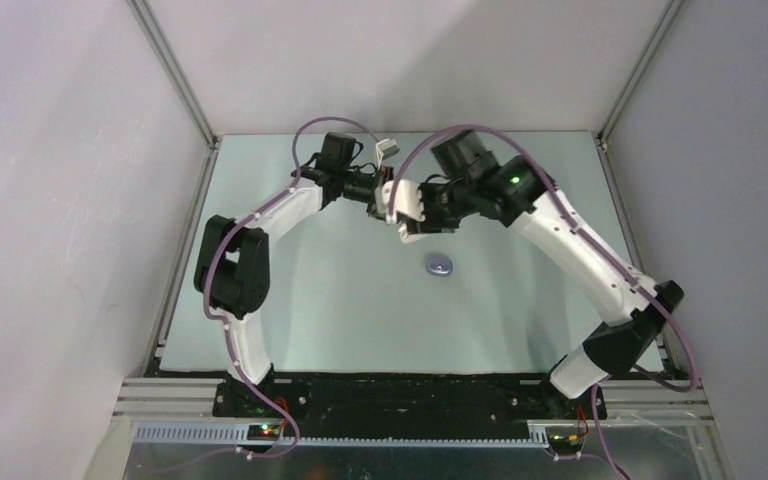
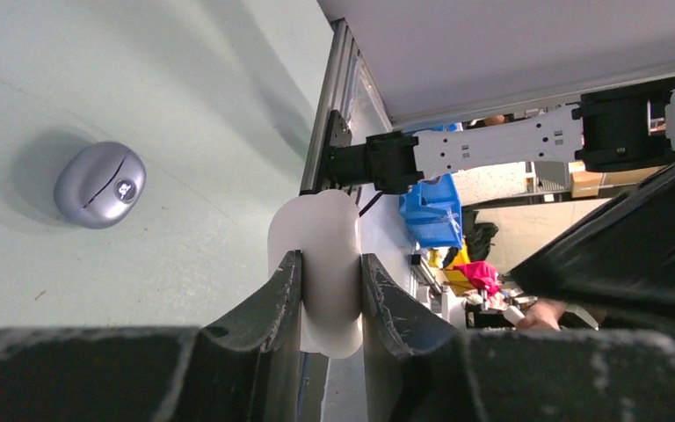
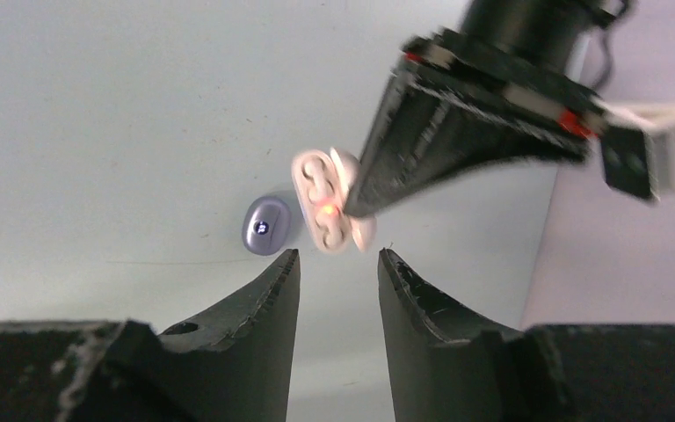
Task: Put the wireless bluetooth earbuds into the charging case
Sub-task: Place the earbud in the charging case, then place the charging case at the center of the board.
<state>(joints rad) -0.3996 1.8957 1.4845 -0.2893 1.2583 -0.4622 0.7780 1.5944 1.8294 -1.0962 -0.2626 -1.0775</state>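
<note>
Hold the white case (image 3: pixel 323 211) steady in the tightly pinching left gripper (image 2: pixel 330 272), away from the purple case (image 2: pixel 99 185), and draw the open, empty right gripper (image 3: pixel 338 259) back.

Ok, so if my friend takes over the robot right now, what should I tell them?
Left gripper: shut on the white case, held above the table, lid apparently open, red light inside.
Right gripper: open, empty, facing that case.
Purple case: closed, on the table, apart from both grippers.
Earbuds: none seen loose; cannot tell whether the white case's sockets are filled.
Left to do: check sockets, seat any missing buds, shut the lid.
</note>
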